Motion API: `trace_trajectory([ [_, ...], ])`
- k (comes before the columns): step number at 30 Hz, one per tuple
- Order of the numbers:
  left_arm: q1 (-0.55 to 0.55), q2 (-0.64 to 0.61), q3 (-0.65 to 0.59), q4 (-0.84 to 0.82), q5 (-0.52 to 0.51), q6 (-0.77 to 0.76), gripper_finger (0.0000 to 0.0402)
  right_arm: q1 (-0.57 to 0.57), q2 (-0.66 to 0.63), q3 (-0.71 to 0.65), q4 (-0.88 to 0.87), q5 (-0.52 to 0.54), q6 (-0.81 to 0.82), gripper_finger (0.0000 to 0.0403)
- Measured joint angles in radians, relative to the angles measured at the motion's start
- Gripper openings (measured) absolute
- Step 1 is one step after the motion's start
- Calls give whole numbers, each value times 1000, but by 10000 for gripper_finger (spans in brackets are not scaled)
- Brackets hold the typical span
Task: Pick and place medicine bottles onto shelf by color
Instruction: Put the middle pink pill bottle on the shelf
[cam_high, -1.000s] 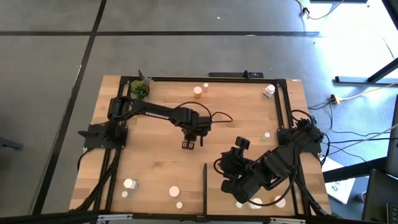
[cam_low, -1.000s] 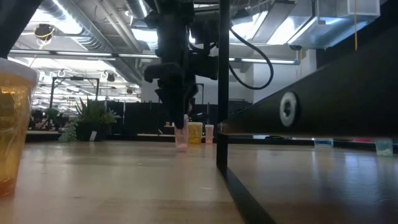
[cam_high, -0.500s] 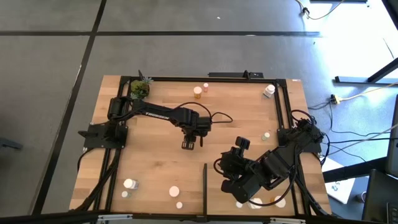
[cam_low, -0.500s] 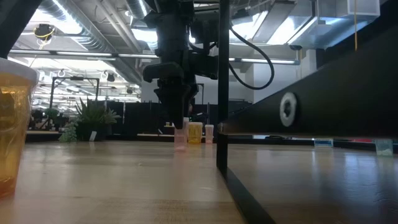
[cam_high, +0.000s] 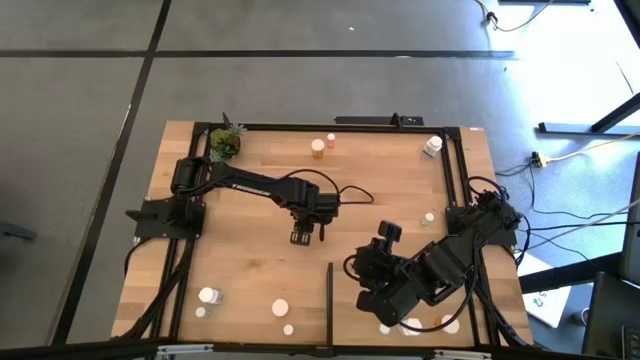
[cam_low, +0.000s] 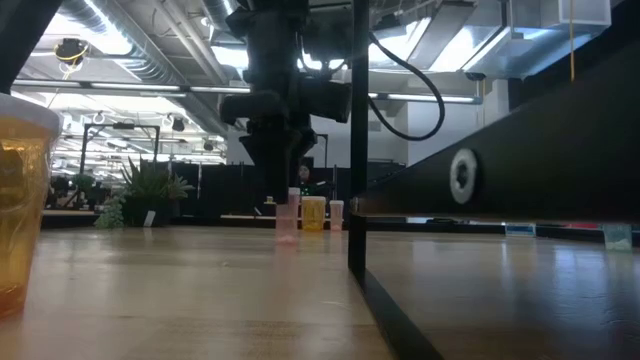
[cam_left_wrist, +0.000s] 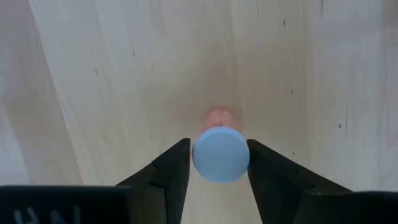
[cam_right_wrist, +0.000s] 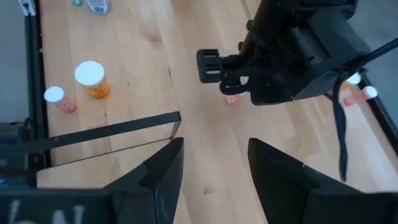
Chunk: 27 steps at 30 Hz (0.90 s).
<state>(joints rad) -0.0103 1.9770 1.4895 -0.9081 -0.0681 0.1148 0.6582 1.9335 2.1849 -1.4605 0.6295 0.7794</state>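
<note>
1. You see a small pink bottle (cam_left_wrist: 220, 152) with a white cap standing upright on the bare wood near the middle of the table (cam_high: 250, 260), between the two fingers of your left gripper (cam_left_wrist: 219, 168).
2. In the left wrist view the fingers (cam_left_wrist: 176, 167) flank the cap closely on both sides; whether they press it you cannot tell.
3. In the low view the same bottle (cam_low: 287, 216) stands on the tabletop directly under the left gripper (cam_low: 272, 160), with an orange bottle (cam_low: 313, 213) and another pale one (cam_low: 336, 214) farther back.
4. Your left arm reaches from the table's left edge toward the centre, its gripper (cam_high: 302, 235) pointing down.
5. The thin black strip (cam_high: 329, 300) stands near the front edge, just beside your right arm.
6. Your right gripper (cam_right_wrist: 211, 165) hovers partly open above the front right part of the table.
7. Other bottles lie scattered: an orange one (cam_high: 318, 148) near the far edge, white caps (cam_high: 208, 296) at the front left, and a white one (cam_high: 432, 146) at the far right corner.
8. A small green plant (cam_high: 224, 143) sits at the far left corner.
</note>
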Motion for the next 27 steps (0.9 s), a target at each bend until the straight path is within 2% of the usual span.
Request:
trace_trajectory([
  [7,0,-20,1,-6,-58,24,148,-3,0,0,0,-6,1,181],
  [15,-6,-107,2,-36,-58,19,148,-41,1,0,-1,-152,-2,181],
  [22,-29,-239,0,-90,-59,-58,148,-65,1,-1,6,-175,-2,181],
  [27,-72,-371,2,-103,-77,-117,148,-96,2,-1,40,-304,-50,181],
])
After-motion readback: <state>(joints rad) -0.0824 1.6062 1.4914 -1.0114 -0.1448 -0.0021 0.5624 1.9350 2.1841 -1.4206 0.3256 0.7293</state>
